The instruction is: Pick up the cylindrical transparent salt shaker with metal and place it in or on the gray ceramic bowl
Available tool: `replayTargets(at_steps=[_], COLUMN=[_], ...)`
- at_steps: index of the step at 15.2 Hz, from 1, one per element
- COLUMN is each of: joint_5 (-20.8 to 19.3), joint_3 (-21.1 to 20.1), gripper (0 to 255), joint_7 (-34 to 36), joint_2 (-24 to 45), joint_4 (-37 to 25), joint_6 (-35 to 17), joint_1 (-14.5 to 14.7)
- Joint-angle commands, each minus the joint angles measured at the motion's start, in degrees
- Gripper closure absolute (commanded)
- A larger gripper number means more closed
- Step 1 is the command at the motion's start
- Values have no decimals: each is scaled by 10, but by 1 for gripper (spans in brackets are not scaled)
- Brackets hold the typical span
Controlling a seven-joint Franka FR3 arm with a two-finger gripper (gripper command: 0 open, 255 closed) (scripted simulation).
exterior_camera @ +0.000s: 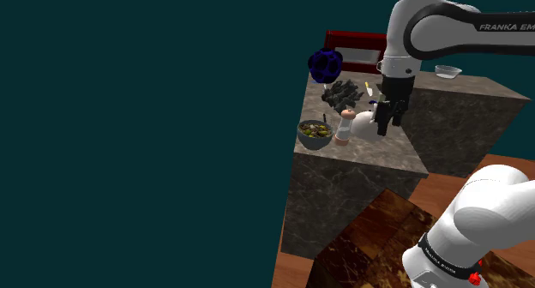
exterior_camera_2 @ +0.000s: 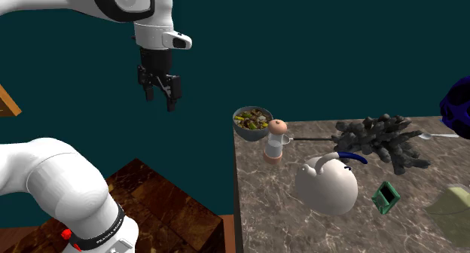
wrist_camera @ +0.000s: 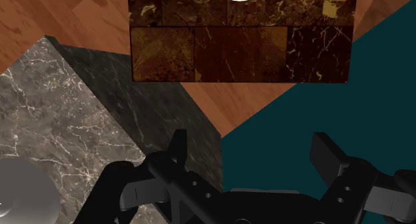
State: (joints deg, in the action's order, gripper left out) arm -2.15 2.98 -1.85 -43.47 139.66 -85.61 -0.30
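The second exterior view had the gripper (exterior_camera_2: pixel 160 99) hanging in the air off the table's (exterior_camera_2: pixel 286 221) edge, its fingers spread wide with nothing between them. On the table, past a white teapot (exterior_camera_2: pixel 325 187), the salt shaker (exterior_camera_2: pixel 275 142) stood upright near the corner. It was just beside the gray bowl (exterior_camera_2: pixel 248 132) of food.

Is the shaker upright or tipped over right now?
Upright. The shaker stands on its base on the counter, cap on top, beside the bowl; the gripper hangs clear of it.
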Motion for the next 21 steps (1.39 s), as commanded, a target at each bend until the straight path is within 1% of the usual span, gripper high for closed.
replayTargets(at_steps=[1, 7, 12, 17, 21], joint_5=[0, -28, -30, -7, 29], joint_3=[0, 67, 120, 169, 202], gripper=[0, 0, 0, 0, 0], joint_7=[0, -73, -136, -205, -266], joint_2=[0, 89, 178, 277, 364], joint_4=[0, -30, -76, -141, -206], joint_6=[0, -79, -137, -181, -204], joint_1=[0, -15, -21, -23, -27])
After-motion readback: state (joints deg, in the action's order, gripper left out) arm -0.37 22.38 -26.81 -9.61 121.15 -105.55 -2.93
